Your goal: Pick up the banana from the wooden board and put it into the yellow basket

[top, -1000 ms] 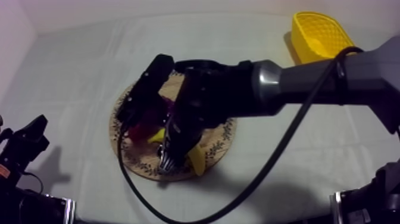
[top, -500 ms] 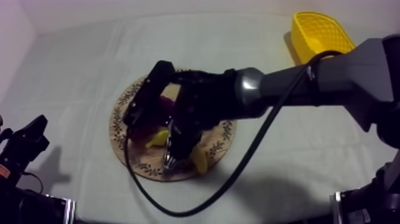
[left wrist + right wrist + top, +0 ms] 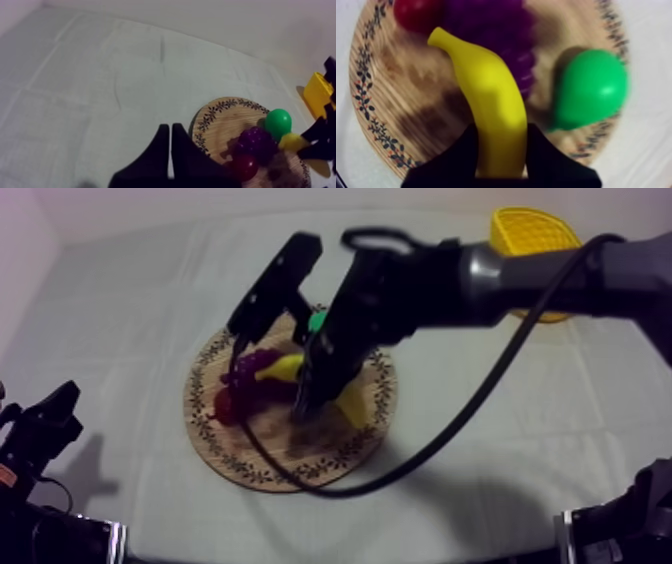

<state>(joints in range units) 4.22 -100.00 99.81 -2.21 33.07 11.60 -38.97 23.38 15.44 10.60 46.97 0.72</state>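
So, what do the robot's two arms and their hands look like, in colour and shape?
The right arm is a grey tube with a silvery ring, then a bulky black housing toward the right hand. The left arm is black. The left hand has two flat black fingers, narrowing to their tips.

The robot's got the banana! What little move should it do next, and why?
Probably carry it sideways toward the basket. The right gripper is shut on the banana, which looks raised over the board with its shadow below. The basket stands apart from the board at the table's far right, so moving across should come before lowering.
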